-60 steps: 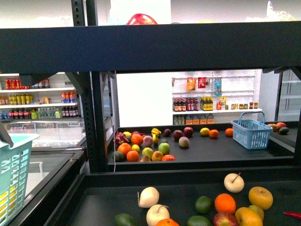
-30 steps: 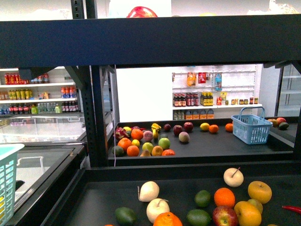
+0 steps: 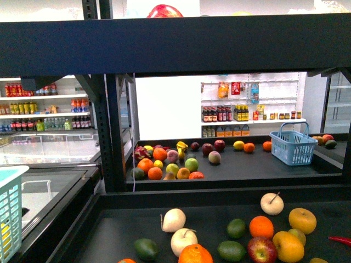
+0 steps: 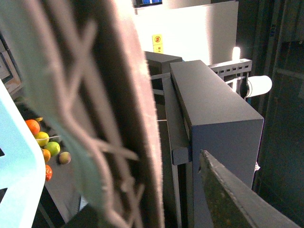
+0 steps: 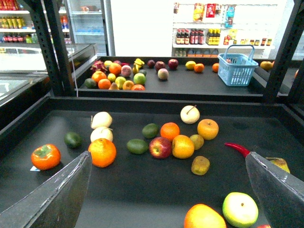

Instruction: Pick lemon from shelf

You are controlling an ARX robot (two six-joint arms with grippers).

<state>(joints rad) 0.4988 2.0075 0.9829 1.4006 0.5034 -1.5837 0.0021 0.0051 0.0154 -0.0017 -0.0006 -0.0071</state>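
View vs 1 s ago: shelf (image 3: 175,48) fruit higher in frame | basket (image 3: 9,219) further left | right claw (image 5: 167,153) spread, empty | left claw (image 4: 206,166) state: cannot tell

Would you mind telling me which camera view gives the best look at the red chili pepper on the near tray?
The right wrist view: the red chili pepper lies whole on the black tray, right of the fruit cluster. The front view catches only its tip at the frame's edge. The left wrist view does not show it.
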